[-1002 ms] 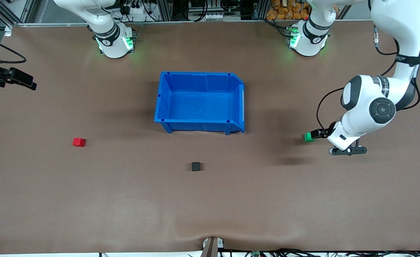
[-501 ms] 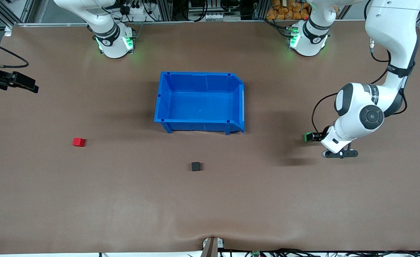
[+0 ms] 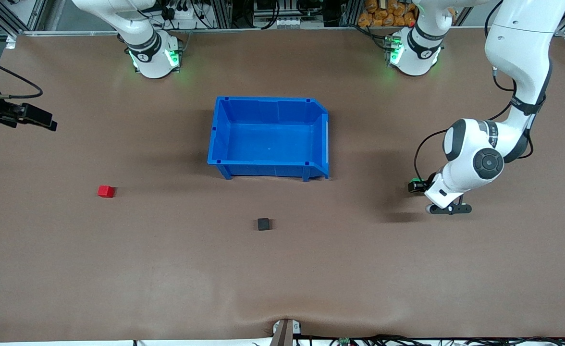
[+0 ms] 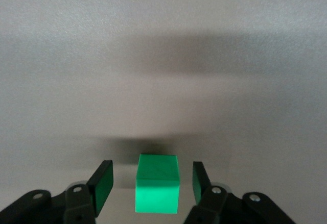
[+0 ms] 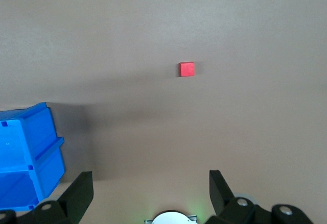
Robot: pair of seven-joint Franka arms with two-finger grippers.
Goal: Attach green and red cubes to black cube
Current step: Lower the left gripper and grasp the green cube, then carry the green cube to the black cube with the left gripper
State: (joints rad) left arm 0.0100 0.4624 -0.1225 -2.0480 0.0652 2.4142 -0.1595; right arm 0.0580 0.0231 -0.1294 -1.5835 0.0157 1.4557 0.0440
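The green cube [image 3: 413,186] sits on the table at the left arm's end. My left gripper [image 3: 417,186] is down around it. In the left wrist view the green cube [image 4: 157,183] lies between the fingers [image 4: 103,184] with a narrow gap on each side, so my left gripper [image 4: 152,182] is open. The black cube [image 3: 263,224] rests alone, nearer the front camera than the bin. The red cube [image 3: 105,191] lies toward the right arm's end. My right gripper [image 3: 40,118] hangs open above that end of the table, and its wrist view shows the red cube [image 5: 187,69] well ahead of the right gripper [image 5: 150,188].
A blue bin [image 3: 268,99] stands in the middle of the table with nothing in it. Its corner shows in the right wrist view as the blue bin [image 5: 30,152]. A small metal fixture [image 3: 285,330] sits at the table's front edge.
The left gripper's fingers have drawn in around the green cube, and the left arm has lowered and shifted slightly. The right gripper has drifted a little over its end of the table.
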